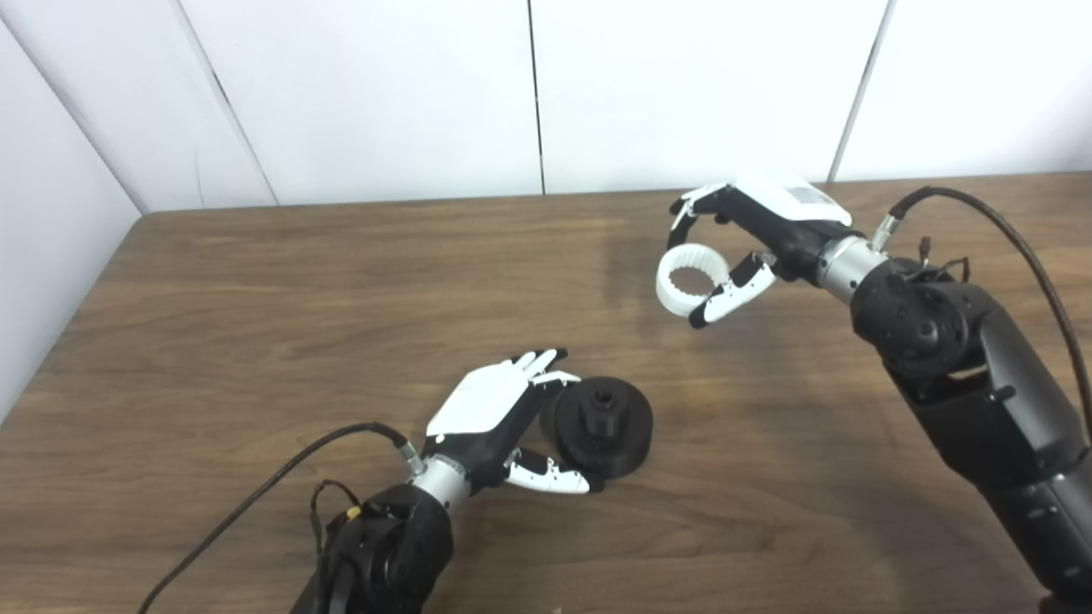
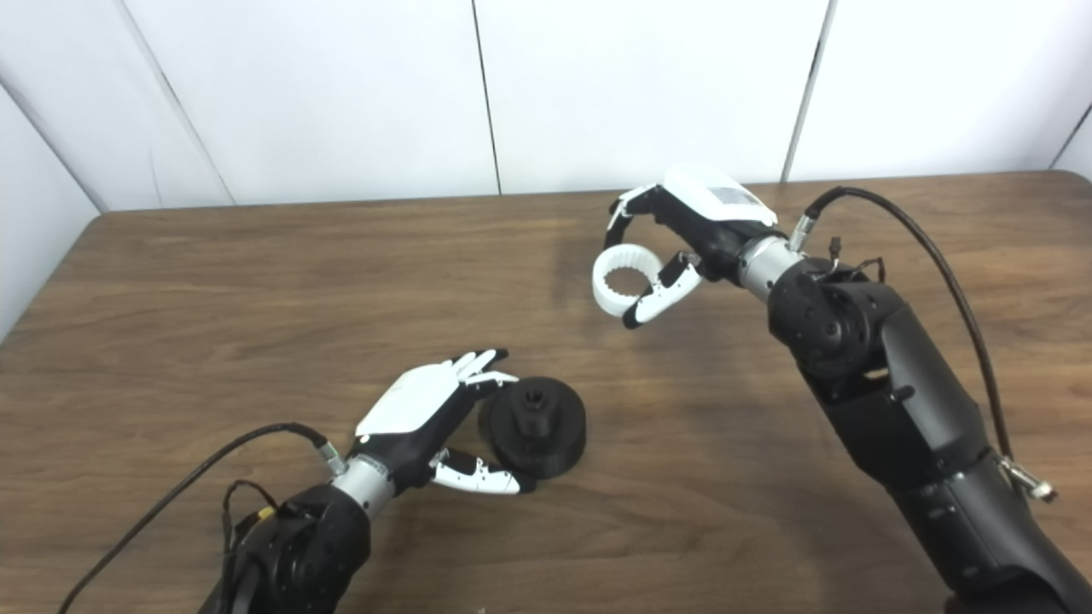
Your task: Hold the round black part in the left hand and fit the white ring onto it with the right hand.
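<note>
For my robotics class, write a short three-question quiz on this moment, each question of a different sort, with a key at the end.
1. True or false: the white ring is already seated on the round black part.
2. Multiple choice: where is the round black part? A. resting on the wooden table beside the left hand; B. lifted high in the left hand; C. in the right hand.
3. Fill in: the right hand holds the ring ____ the table, apart from the black part.

Key
1. False; the ring is in the right hand, away from the part.
2. A; the left hand's fingers and thumb are spread around its side.
3. above
</note>
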